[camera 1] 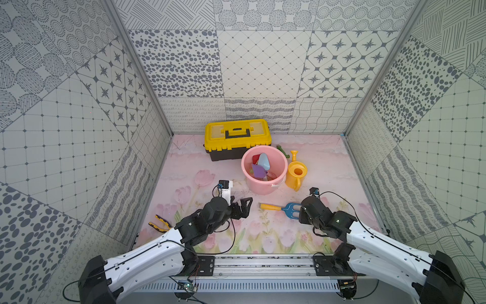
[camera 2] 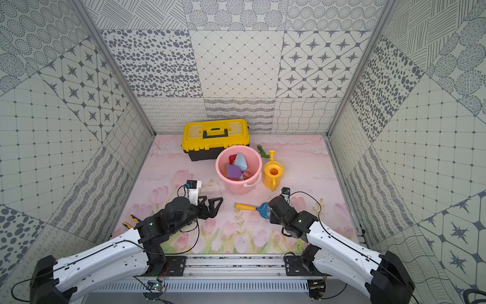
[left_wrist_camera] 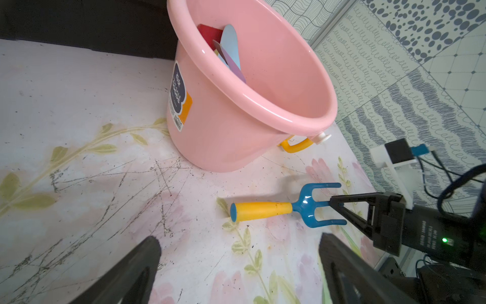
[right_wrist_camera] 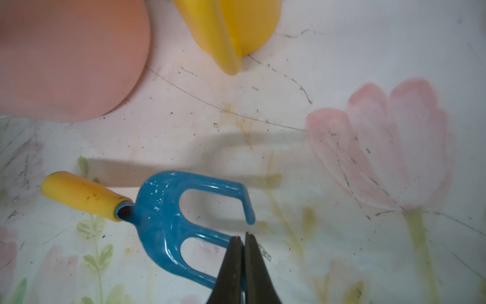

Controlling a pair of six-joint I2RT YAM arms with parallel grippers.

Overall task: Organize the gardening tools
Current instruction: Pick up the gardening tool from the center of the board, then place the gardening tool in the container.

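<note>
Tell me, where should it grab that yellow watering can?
Probably the handle, from the robot's side: the can stands upright beside the bucket with its thin handle facing that way; its body looks too wide.

**Two labels, neither one legible**

A sticker sits on the outer wall of the pink bucket, seen in the left wrist view. It is dark blue with an orange edge. White characters run sideways across it, and a white strip like a barcode sits at one end. None of it can be read. The black housing behind the right gripper carries small white lettering, upside down and too small to make out, beside a lit green dot.
</note>
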